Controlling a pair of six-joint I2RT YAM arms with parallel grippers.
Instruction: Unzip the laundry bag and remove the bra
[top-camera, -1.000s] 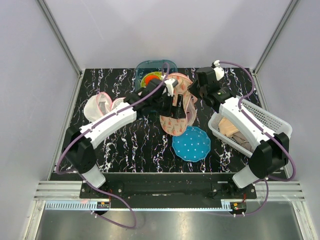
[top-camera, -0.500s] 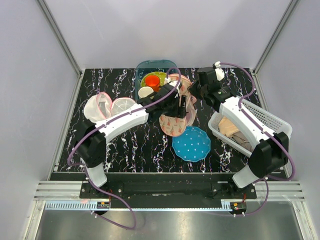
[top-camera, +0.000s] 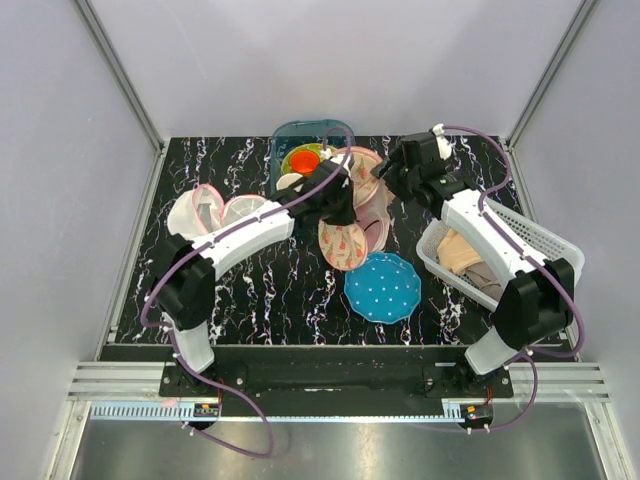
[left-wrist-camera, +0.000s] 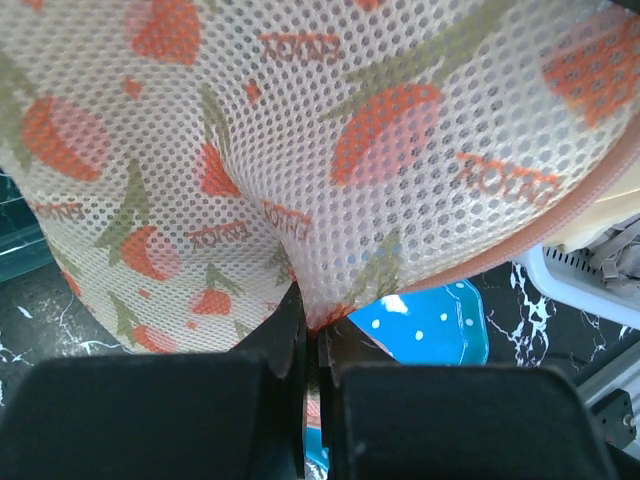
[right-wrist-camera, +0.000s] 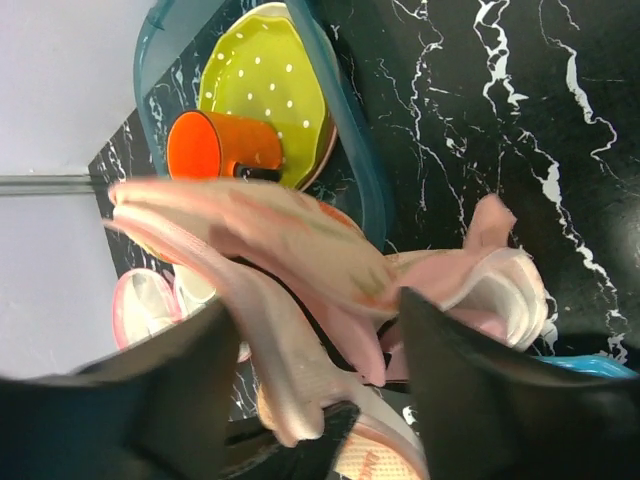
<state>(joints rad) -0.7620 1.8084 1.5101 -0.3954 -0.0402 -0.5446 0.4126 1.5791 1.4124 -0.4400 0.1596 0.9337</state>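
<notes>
Far left, a white mesh piece (top-camera: 205, 215) with a pink rim lies on the marble table (top-camera: 260, 290). Behind centre, a teal bin (top-camera: 283, 140) holds a yellow-green plate (right-wrist-camera: 262, 85) and an orange cup (right-wrist-camera: 215, 147). The left gripper (left-wrist-camera: 312, 318), jaws closed tight, pinches a fold of mesh on the bag (top-camera: 348, 243); peach printed fabric fills the left wrist view. The bag lies mid-table, just right of the bin and just behind the blue plate (top-camera: 383, 287), its upper part raised. The right gripper (top-camera: 388, 175) is at the bag's far right edge, jaws apart; pink edging runs before the gap, and contact cannot be told. Far right, a white basket (top-camera: 540, 235) holds beige cloth (top-camera: 460, 255).
</notes>
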